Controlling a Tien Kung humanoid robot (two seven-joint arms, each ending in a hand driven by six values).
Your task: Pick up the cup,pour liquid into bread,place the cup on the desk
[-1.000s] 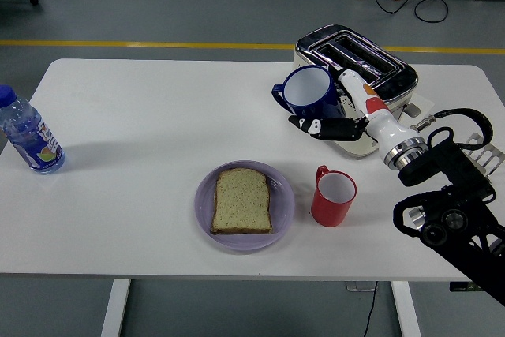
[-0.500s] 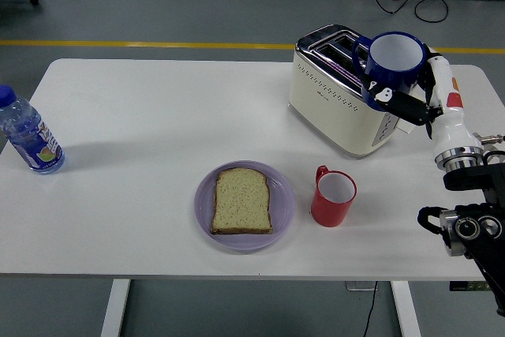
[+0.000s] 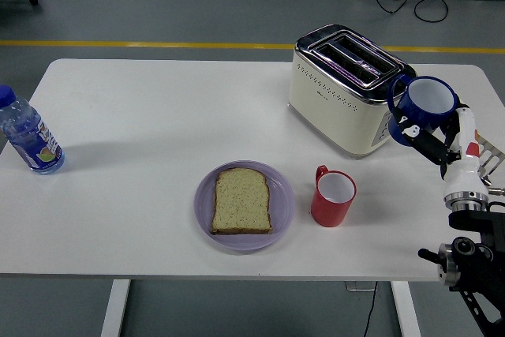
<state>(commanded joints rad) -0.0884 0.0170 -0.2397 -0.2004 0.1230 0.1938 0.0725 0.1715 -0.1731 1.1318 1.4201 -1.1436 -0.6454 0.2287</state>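
Though nearest the table's front edge, sits apart from the action: slice of bread [image 3: 242, 200] on a lilac plate [image 3: 282, 215], left of and nearer than the cream toaster [image 3: 341, 95]. Just right of that plate, a red mug [image 3: 333, 198], below the toaster's front corner. Just right of the toaster, the right hand [image 3: 430, 144], dark fingers closed around a blue cup [image 3: 424, 108], mouth tipped toward the camera, handle turned to the toaster, base apparently clear of the white table [image 3: 142, 116]. Judged next: lower straight down onto bare tabletop, right of the toaster. Far left of the toaster, a water bottle [image 3: 28, 134].
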